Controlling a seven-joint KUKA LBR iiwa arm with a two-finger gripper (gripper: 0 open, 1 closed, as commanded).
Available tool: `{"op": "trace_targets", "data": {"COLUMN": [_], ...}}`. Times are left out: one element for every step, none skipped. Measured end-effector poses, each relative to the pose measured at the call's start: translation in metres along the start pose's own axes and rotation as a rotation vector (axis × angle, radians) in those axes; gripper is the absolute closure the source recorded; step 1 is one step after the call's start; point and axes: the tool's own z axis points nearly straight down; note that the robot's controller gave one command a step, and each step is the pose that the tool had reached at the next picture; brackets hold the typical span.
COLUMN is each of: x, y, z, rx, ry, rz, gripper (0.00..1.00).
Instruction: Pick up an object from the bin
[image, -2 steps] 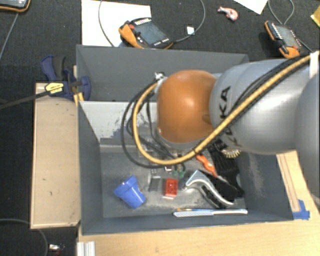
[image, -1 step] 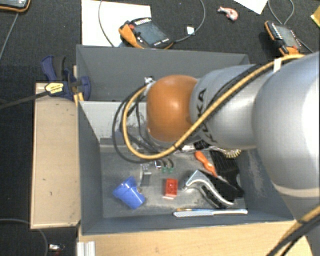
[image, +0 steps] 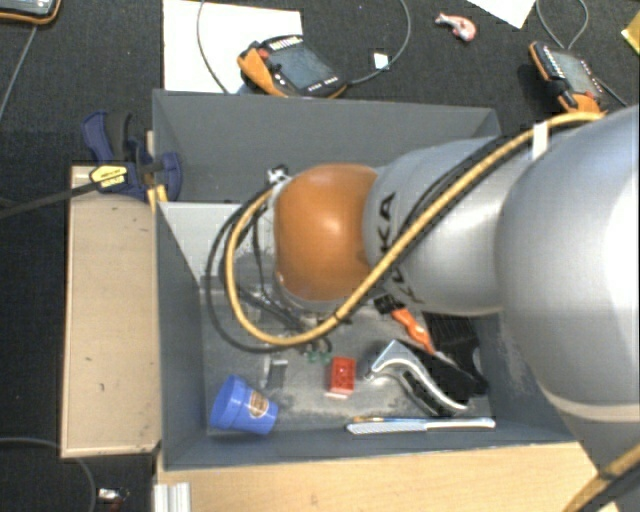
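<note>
The orange cover (image: 315, 232) hangs over the bin's (image: 188, 350) middle. The pincer (image: 272, 305) sits beneath it, released or clenched I cannot tell, with a red block (image: 341, 375) and a blue cap (image: 240, 407) nearer.

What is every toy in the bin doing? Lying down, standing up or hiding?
blue cup: tipped on its side, front left corner.
red block: lying flat, touching nothing.
long thin stick: lying flat along the front wall.
silver-and-black tool: lying down, right end against a black thing.
orange piece: partly hidden under the arm.
</note>
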Motion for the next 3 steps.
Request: {"op": "trace_targets", "data": {"x": [-0.006, -0.012, -0.018], "y": [-0.026, -0.029, -0.024], "z": [0.061, 0.04, 0.007], "rx": [0.002, -0.003, 0.002], "ry": [0.001, -0.009, 0.002], "rz": [0.072, -0.067, 0.035], "gripper": [0.0, 0.0, 0.0]}}
